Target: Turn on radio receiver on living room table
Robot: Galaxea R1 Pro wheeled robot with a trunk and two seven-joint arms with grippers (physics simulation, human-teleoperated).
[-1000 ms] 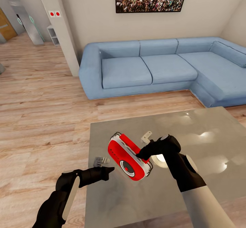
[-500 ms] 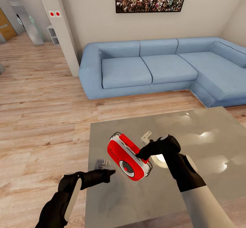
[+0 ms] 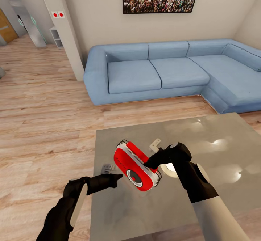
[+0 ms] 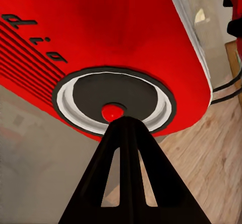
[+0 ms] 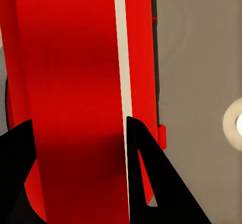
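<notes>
The radio point(image 3: 137, 167) is held tilted above the table point(image 3: 217, 139), toward the table's near left part, with the sofa point(image 3: 163, 71) well beyond it. The right gripper point(image 3: 149, 163) is clamped across the radio's body; in the right wrist view its fingers point(image 5: 146, 183) sit on either side of the red shell point(image 5: 70, 82). The left gripper point(image 3: 116, 177) points at the radio's face with its fingers pressed together into one tip, which lies over the lower part of the dial point(image 4: 113, 100) and right by the dial's small red centre button point(image 4: 113, 111).

The step in hand looks like the press itself: radio steadied in one gripper, the other lined up as a poker. The next move calls for a short push straight onto that button while the right grip holds firm, so the radio doesn't twist away
</notes>
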